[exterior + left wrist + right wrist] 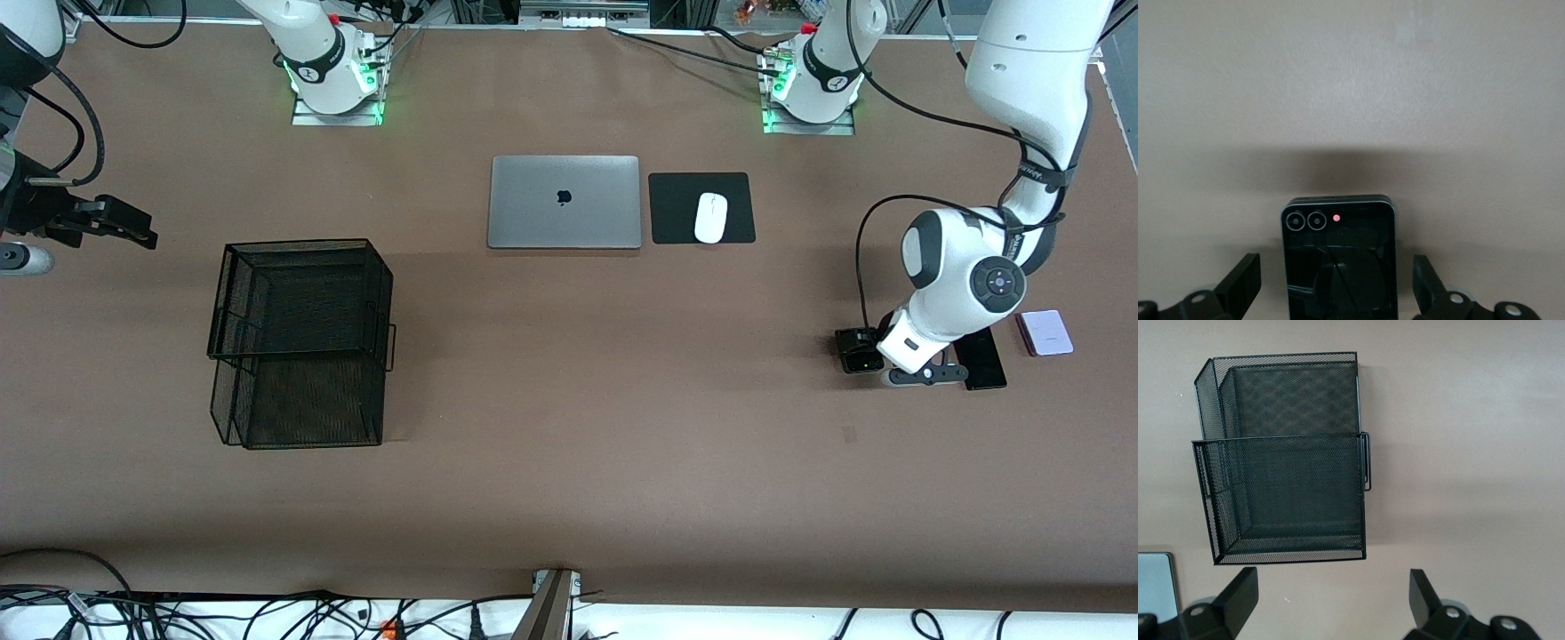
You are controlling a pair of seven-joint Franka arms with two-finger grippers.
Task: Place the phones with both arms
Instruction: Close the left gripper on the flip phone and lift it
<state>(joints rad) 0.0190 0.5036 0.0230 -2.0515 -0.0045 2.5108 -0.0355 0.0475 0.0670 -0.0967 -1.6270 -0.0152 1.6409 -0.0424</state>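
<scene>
Brown matting covers the table (569,400), and none of the three phones has been moved into the black wire-mesh two-tier tray (298,342) at the right arm's end. All three phones are grouped at the left arm's end: the small black phone (1339,260) is framed between the spread fingers (1241,283) of the left gripper (920,373), which is lowered around it but not clenched; the long slim black phone (982,360) lies just beside it, and the pale lavender phone (1046,332) is found further toward that end. Nothing is yet held, so every placement is judged to remain. The right gripper (124,227) is kept waiting, released and empty, above the table beside the tray. A closed silver laptop (564,202) and a white mouse (710,217) on its black pad (676,209) are set well apart from the phones, and no obstruction is seen.
</scene>
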